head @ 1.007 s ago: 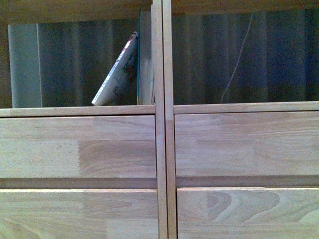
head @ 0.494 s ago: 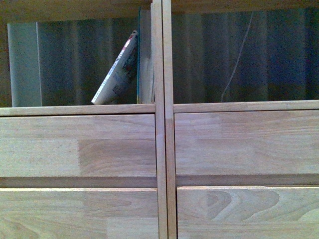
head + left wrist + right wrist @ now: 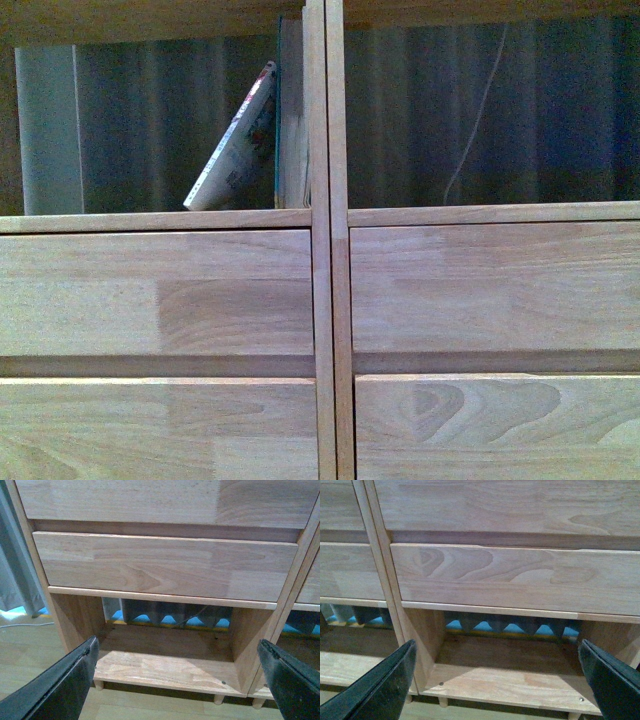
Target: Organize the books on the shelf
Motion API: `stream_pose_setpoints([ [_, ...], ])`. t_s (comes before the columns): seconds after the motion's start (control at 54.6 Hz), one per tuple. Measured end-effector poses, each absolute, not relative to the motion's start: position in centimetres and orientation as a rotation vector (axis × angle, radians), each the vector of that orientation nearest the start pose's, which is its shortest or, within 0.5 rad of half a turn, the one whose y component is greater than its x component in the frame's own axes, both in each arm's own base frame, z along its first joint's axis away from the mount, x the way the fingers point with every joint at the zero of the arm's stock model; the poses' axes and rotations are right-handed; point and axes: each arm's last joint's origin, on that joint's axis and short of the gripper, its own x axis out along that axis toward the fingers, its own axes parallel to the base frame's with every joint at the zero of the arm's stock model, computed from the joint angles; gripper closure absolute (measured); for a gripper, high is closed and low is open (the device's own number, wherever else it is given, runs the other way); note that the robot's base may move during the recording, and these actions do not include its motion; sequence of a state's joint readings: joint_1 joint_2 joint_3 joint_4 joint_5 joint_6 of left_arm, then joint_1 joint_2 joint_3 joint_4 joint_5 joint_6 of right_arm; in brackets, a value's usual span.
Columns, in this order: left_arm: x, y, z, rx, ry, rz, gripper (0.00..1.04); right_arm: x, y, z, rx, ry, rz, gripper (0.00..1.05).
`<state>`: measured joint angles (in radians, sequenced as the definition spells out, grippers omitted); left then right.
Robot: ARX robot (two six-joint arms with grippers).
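Front view: the shelf [image 3: 320,300] fills the frame, and one thin book [image 3: 238,145] leans tilted in the upper left compartment, its top edge resting against an upright panel beside the centre post; neither arm appears. Left wrist view: the left gripper [image 3: 177,677] has its fingers wide apart and empty, facing the bare lower left compartment. Right wrist view: the right gripper [image 3: 495,680] is likewise spread and empty before the lower right compartment. To straighten the book, raise an arm to the upper compartment and support the floppy cover near mid-height. Wooden flooring [image 3: 30,650] lies below; a curtain [image 3: 17,585] hangs beside.
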<state>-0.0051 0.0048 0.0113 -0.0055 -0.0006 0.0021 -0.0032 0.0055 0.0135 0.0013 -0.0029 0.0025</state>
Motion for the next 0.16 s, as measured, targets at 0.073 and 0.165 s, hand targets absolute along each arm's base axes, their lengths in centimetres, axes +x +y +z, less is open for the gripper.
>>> stream_pose_setpoints([
  [0.073, 9.73, -0.05, 16.64, 0.002, -0.001, -0.005, 0.07, 9.72, -0.02, 16.78, 0.002, -0.009, 0.000, 0.07],
  [0.165, 9.73, -0.05, 16.64, 0.002, -0.001, -0.005, 0.07, 9.72, -0.02, 16.78, 0.002, -0.009, 0.000, 0.07],
])
